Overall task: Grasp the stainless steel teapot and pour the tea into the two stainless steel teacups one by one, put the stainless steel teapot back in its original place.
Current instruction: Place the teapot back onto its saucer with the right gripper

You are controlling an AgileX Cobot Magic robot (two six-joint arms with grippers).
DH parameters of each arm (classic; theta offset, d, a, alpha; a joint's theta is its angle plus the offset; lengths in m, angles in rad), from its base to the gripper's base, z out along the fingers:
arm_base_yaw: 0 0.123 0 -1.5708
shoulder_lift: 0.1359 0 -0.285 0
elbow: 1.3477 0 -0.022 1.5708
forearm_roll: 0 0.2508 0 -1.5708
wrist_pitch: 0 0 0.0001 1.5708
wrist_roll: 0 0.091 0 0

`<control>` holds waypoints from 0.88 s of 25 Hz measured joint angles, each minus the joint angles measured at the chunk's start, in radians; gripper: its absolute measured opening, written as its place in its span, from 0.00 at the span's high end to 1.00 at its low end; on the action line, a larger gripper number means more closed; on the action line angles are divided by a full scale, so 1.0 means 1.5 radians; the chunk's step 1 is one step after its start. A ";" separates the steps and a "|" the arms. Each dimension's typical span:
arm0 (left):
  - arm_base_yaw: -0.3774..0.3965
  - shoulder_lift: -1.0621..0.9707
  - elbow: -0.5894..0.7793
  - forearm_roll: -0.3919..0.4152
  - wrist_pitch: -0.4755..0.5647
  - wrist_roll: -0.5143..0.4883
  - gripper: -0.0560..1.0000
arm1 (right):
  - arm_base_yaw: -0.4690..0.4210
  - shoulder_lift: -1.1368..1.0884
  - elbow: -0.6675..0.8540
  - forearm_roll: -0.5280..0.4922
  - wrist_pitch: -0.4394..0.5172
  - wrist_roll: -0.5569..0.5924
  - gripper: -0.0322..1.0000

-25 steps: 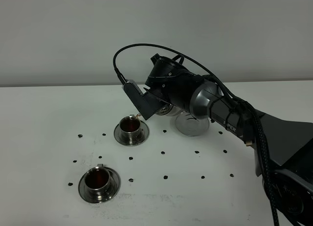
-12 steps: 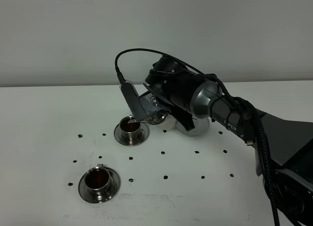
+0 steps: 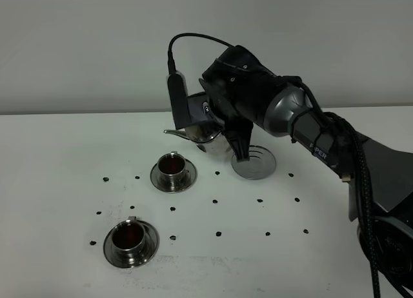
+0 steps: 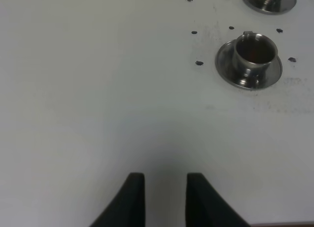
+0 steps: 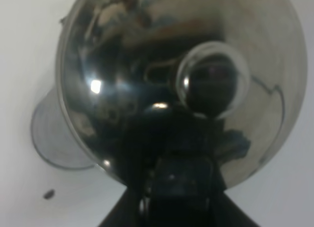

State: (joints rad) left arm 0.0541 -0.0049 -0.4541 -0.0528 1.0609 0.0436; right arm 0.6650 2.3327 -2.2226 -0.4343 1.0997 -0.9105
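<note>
Right pincer [image 3: 216, 127] clamped on teapot [image 3: 205, 131], airborne just beside empty saucer [image 3: 253, 163]; left pincer [image 4: 164, 200] narrow, empty.

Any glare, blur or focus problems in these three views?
Exterior high: even, soft light, sharp, faint shadows under the teacups. Left wrist: table in focus, left gripper dark and slightly soft. Right wrist: teapot fills the frame, blurred, with mirror reflections and small bright glints.
</note>
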 joint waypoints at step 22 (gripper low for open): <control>0.000 0.000 0.000 0.000 0.000 0.000 0.72 | -0.071 -0.206 0.307 0.296 -0.161 0.353 0.79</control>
State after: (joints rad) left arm 0.0541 -0.0049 -0.4541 -0.0528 1.0609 0.0436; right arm 0.5588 2.0244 -1.7617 0.0098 0.8584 -0.3812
